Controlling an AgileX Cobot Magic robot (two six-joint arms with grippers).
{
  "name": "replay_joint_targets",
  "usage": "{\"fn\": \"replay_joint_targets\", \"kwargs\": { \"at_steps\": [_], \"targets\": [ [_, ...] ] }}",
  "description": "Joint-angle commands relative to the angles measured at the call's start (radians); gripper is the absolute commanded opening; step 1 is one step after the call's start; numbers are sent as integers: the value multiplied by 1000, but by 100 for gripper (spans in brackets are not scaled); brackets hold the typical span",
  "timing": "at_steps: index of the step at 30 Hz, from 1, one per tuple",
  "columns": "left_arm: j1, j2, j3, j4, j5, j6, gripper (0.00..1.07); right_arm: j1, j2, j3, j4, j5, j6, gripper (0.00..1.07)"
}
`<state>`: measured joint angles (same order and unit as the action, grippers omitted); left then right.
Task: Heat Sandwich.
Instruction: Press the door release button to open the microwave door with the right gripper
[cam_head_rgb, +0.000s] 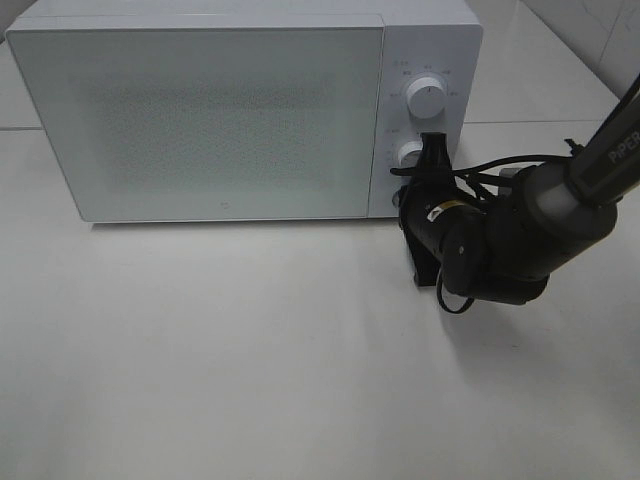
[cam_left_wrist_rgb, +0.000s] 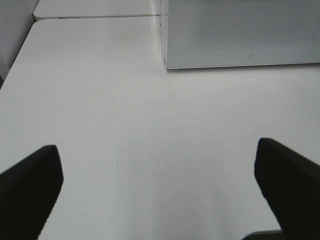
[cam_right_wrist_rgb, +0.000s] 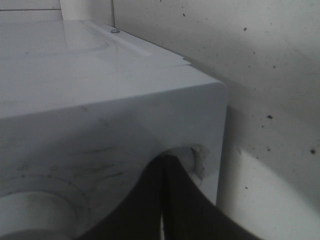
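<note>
The sandwich is out of view in every frame. A white microwave stands at the back of the table with its frosted door closed. My right gripper is shut, its dark fingertips pressed together at the control panel just right of the lower knob and below the upper knob. In the right wrist view the right gripper touches a round white knob, with nothing between its fingers. My left gripper hangs open over bare table, one finger at each side.
The white table spreads in front of the microwave. The microwave's lower front corner shows in the left wrist view. The table goes on behind the microwave. The right arm's cables loop beside the panel.
</note>
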<state>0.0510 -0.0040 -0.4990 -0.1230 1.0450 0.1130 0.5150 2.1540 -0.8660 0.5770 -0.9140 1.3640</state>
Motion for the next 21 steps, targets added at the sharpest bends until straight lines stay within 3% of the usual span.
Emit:
{"fn": "replay_joint_targets", "kwargs": {
  "at_steps": [1,21],
  "targets": [
    [1,-26,3,-5,-17,1,104,-27,20,-102,-10,-227,-15,0],
    [1,-26,3,-5,-17,1,104,-27,39,-146,3,-172,-24,1]
  ]
}}
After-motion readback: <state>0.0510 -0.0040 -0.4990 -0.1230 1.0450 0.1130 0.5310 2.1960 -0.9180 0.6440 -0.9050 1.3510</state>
